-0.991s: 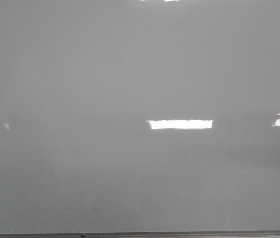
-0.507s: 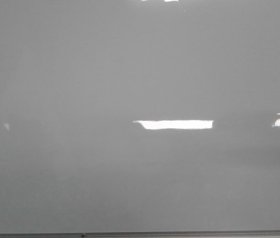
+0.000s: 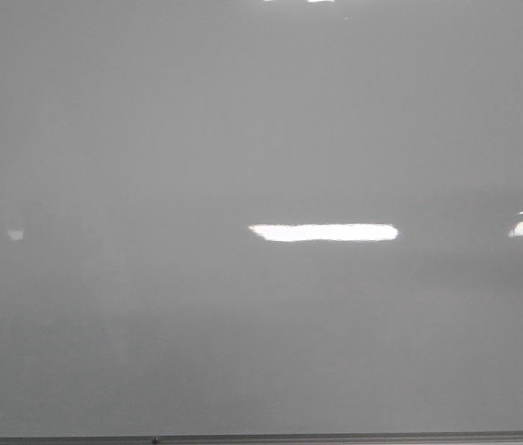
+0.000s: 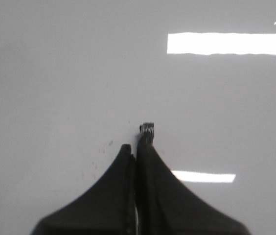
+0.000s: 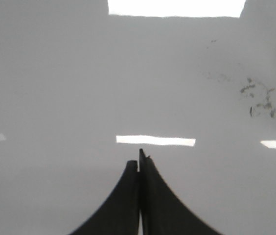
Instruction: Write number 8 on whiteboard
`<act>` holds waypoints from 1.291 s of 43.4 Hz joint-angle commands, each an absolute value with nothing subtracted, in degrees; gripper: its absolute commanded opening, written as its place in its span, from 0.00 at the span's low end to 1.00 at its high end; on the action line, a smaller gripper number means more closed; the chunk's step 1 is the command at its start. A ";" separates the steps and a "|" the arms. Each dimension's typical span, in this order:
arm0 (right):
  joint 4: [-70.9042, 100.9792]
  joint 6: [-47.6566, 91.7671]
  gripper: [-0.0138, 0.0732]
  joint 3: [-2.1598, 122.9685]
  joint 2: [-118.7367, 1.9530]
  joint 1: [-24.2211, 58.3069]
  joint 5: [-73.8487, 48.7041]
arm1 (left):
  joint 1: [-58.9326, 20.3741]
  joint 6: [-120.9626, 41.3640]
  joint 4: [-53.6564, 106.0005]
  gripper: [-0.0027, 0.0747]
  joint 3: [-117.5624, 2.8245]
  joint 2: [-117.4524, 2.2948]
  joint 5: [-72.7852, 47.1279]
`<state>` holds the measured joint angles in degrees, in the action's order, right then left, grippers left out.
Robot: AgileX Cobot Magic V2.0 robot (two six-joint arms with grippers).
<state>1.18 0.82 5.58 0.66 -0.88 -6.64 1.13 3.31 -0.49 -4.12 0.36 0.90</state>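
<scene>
Both our claws are pressed shut: left gripper (image 4: 137, 147), with a small dark tip poking past its fingers, then right gripper (image 5: 138, 164). Whiteboard (image 3: 150, 139) fills our front view; no 8 shows.

Probably an office or classroom: glossy whiteboard (image 3: 243, 139) with metal edge strip (image 3: 336, 437), mirrored ceiling-light reflections (image 3: 325, 233).

The left gripper (image 4: 138, 147) is seen in its wrist view with both black fingers (image 4: 108, 196) pressed together, one tip reaching slightly past the other; the right gripper (image 5: 139, 164) is likewise closed, its fingers (image 5: 165, 205) meeting along a thin seam; neither arm is shown in the front view.
</scene>
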 commanded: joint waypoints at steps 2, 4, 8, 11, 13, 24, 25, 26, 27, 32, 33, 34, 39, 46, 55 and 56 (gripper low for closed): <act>1.52 0.84 0.08 13.85 1.04 -0.70 -9.07 | 1.27 3.23 0.00 0.01 -12.86 0.91 1.01; 1.52 0.84 0.08 16.18 0.22 -0.70 -11.06 | 1.27 3.23 0.00 0.01 -15.76 0.80 -1.81; 1.52 0.84 0.08 20.90 -2.26 -0.70 -13.80 | 1.27 3.23 0.00 0.01 -21.97 -0.50 -6.09; 1.52 0.84 0.08 24.31 -4.99 -0.70 -15.65 | 1.27 3.23 0.00 0.01 -26.23 -2.22 -9.13; 1.52 0.84 0.08 26.41 -6.91 -0.70 -16.73 | 1.27 3.23 0.00 0.01 -29.52 -3.96 -11.34; 1.52 0.84 0.08 38.16 -19.23 -0.70 -26.99 | 1.27 3.23 0.00 0.01 -41.63 -15.13 -25.27; 1.52 0.84 0.08 38.82 -20.24 -0.70 -27.73 | 1.27 3.23 0.00 0.01 -42.00 -16.05 -26.25; 1.52 0.84 0.08 39.37 -21.20 -0.70 -28.32 | 1.27 3.23 0.00 0.01 -42.16 -16.89 -27.58; 1.52 0.84 0.08 39.77 -22.09 -0.70 -28.83 | 1.27 3.23 0.00 0.01 -42.29 -17.73 -28.57; 1.52 0.84 0.08 40.11 -25.84 -0.70 -29.67 | 1.27 3.23 0.00 0.01 -42.18 -21.58 -32.92; 1.52 0.84 0.08 40.11 -26.45 -0.70 -29.89 | 1.27 3.23 0.00 0.01 -42.06 -22.25 -33.70; 1.52 0.84 0.08 40.11 -26.99 -0.70 -30.09 | 1.27 3.23 0.00 0.01 -42.06 -22.68 -34.32; 1.52 0.84 0.08 40.11 -29.44 -0.70 -30.77 | 1.27 3.23 0.00 0.01 -41.15 -25.82 -35.19; 1.52 0.84 0.08 40.11 -33.23 -0.70 -31.03 | 1.27 3.23 0.00 0.01 -39.79 -28.99 -35.43; 1.52 0.84 0.08 40.11 -37.55 -0.70 -33.00 | 1.27 3.23 0.00 0.01 -39.43 -31.57 -35.57; 1.52 0.84 0.08 40.11 -37.85 -0.70 -33.14 | 1.27 3.23 0.00 0.01 -39.41 -31.80 -35.57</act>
